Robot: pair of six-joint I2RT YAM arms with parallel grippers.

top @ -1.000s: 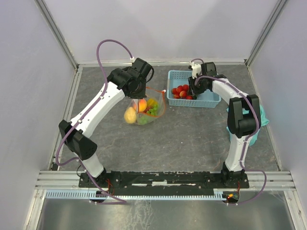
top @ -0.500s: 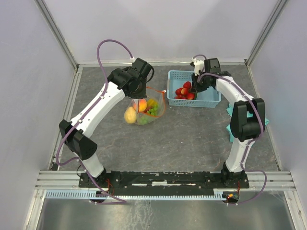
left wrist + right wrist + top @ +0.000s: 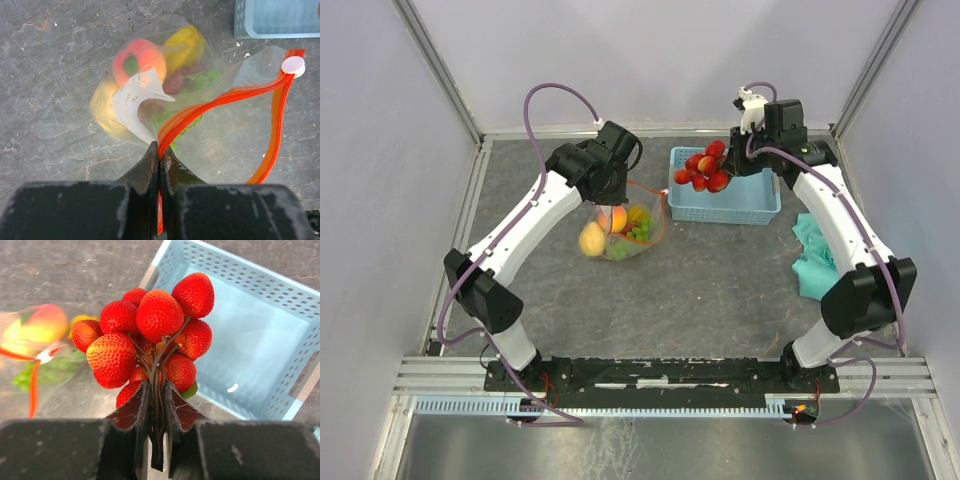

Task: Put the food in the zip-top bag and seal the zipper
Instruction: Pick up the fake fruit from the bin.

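The clear zip-top bag (image 3: 625, 232) lies left of centre with food inside: a peach (image 3: 139, 57), a yellow piece (image 3: 186, 44) and green bits. My left gripper (image 3: 160, 150) is shut on the bag's mouth at the red-orange zipper (image 3: 225, 97). The mouth gapes, and the white slider (image 3: 293, 65) sits at the far end. My right gripper (image 3: 156, 390) is shut on the dark stems of a bunch of red strawberries (image 3: 150, 325). The bunch (image 3: 703, 170) hangs in the air above the left end of the blue basket (image 3: 745, 203), right of the bag (image 3: 30, 340).
The light-blue basket (image 3: 260, 340) stands at the back right with nothing showing inside it. A teal cloth (image 3: 815, 262) lies crumpled near the right wall. Metal rails frame the grey table top, and purple cables loop over both arms.
My right gripper closed on the strawberry stems and lifted the bunch out of the basket, and the arm rose. The left gripper and the bag stayed put.
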